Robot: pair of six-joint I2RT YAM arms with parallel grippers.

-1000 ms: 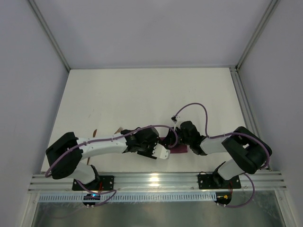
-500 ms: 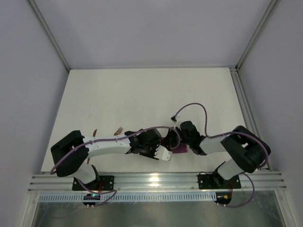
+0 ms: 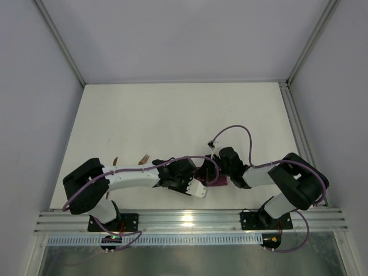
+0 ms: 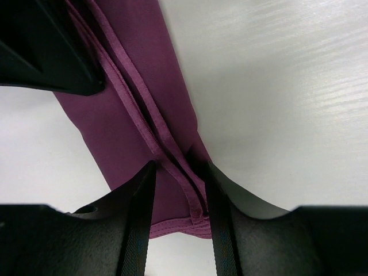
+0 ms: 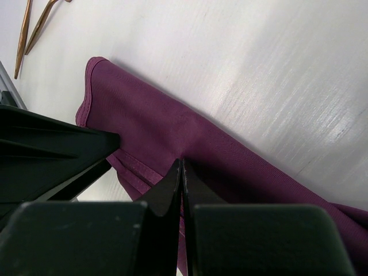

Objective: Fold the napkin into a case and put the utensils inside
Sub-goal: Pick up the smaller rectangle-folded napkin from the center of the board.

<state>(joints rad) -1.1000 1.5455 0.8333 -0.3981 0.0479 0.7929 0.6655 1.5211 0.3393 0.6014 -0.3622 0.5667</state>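
Napkin [image 4: 132,115] on counter [image 4: 276,86] near its near edge, between both arms. Plum cloth, folded to narrow strip, layered hems running lengthwise.

Step, by my guess: shaping case, not finished.

Left fingers [image 4: 135,230] straddle hems at strip's end, cloth filling gap. Firm grip or not, cannot tell.

Right fingers [image 5: 167,190] clenched, tips on cloth at small pucker.

Next likely needs sure pinch on upper layers, then fold without dragging strip.

Utensils [image 5: 26,29] well apart, not yet inside.

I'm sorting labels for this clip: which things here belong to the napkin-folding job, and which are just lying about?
Job: napkin, folded narrow; utensils, lying apart; left end effector; right end effector, pinching it.
Just there: table; purple cable; aluminium rail.
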